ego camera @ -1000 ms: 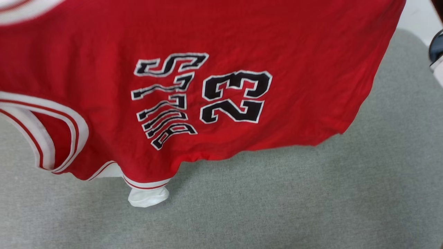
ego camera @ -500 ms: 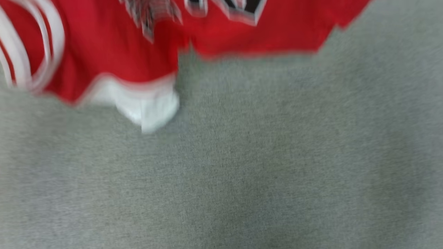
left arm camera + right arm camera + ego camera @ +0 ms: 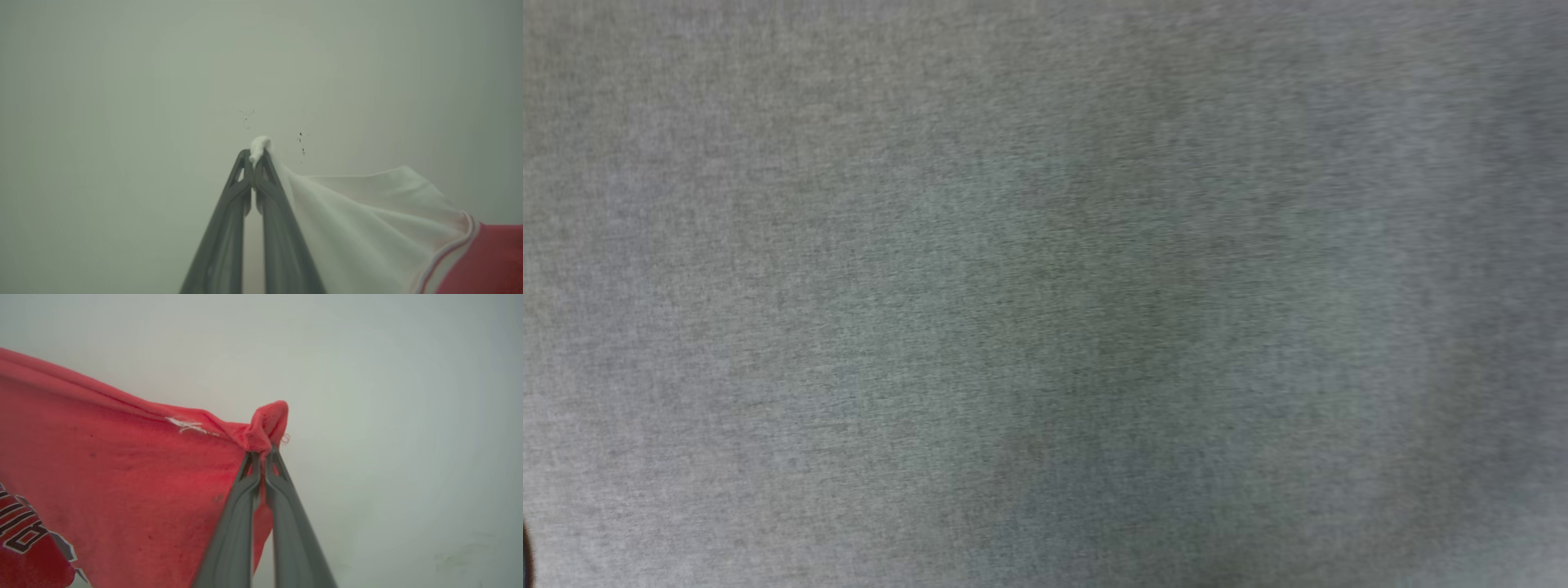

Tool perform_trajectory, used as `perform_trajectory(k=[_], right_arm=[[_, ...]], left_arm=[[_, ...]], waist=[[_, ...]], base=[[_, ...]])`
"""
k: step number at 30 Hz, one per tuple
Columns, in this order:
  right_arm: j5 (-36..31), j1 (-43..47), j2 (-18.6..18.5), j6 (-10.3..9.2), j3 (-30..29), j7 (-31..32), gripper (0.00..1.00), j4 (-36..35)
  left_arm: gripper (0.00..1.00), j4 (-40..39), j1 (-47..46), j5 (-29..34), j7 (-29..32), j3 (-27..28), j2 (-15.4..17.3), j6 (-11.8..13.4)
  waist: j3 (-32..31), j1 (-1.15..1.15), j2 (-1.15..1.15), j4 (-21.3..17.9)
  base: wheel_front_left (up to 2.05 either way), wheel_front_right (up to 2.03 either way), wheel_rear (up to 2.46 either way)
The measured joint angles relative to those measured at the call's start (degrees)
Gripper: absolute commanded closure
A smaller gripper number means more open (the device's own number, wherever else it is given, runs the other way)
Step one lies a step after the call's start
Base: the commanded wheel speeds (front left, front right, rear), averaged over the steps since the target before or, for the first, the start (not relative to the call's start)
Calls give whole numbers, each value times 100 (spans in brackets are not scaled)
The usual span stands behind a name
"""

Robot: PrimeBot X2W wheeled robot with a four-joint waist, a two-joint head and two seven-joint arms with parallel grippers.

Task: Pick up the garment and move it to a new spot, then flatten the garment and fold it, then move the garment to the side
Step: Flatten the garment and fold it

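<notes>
The garment hangs between my two grippers, held up in front of a pale wall. In the left wrist view my left gripper (image 3: 255, 157) is shut on the tip of the garment's white sleeve (image 3: 367, 220), which drapes away to the right toward its striped trim and red body. In the right wrist view my right gripper (image 3: 261, 454) is shut on a bunched red corner of the garment (image 3: 122, 473); the cloth stretches off to the left, with part of the black print at the lower left edge.
The head view looks down on a grey cloth-covered surface (image 3: 1045, 294), slightly blurred. A pale plain wall (image 3: 122, 81) with a few small dark specks stands behind both grippers.
The head view has swept downward: the red garment slid up and out of its picture, leaving grey surface. That is camera motion.
</notes>
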Motion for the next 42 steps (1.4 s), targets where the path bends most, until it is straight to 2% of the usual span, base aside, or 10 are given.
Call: perform_trajectory(k=[5, 8, 14, 20, 24, 30, 36, 42], right_arm=[[-299, -144, 222, -1, -104, -623, 100, 858], [-345, 14, 285, -1, -40, -911, 100, 1248], [-276, 936, 353, -2, 116, -1403, 100, 1844], [108, 1962, 265, -2, 488, -1705, 100, 2189], [521, 2686, 119, -2, 946, -1798, 100, 2215], [1266, 3758, -207, -2, 1428, -1774, 100, 2056], [2060, 4719, -531, -1, 1847, -1614, 100, 1681], [2630, 5555, -844, -1, 2023, -1414, 100, 1262]], left_arm=[[100, 758, -52, -20, -421, -148, -269, -155], [100, 983, 309, -63, -636, -277, -377, -245], [100, 995, 1765, -236, -888, -422, -645, -341], [100, 525, 3565, -338, -936, -385, -759, -380], [100, -64, 4932, -350, -939, -203, -836, -290], [100, -709, 6830, -409, -939, -103, -770, -157], [100, -1189, 8379, -617, -906, -70, -535, -15], [100, -1711, 9557, -831, -557, -182, -310, 32]], waist=[[180, 0, 0, 156], [189, 0, 0, 248], [-4, 0, 0, 365], [-390, -1, 0, 442], [-726, -1, 0, 487], [-1282, -2, 0, 524], [-1847, -2, 0, 553], [-2312, -3, 0, 608]], base=[[0, 0, 0], [0, 0, 0], [0, 0, 0], [0, 0, 0], [0, 0, 0], [0, 0, 0], [0, 0, 0], [0, 0, 0]])
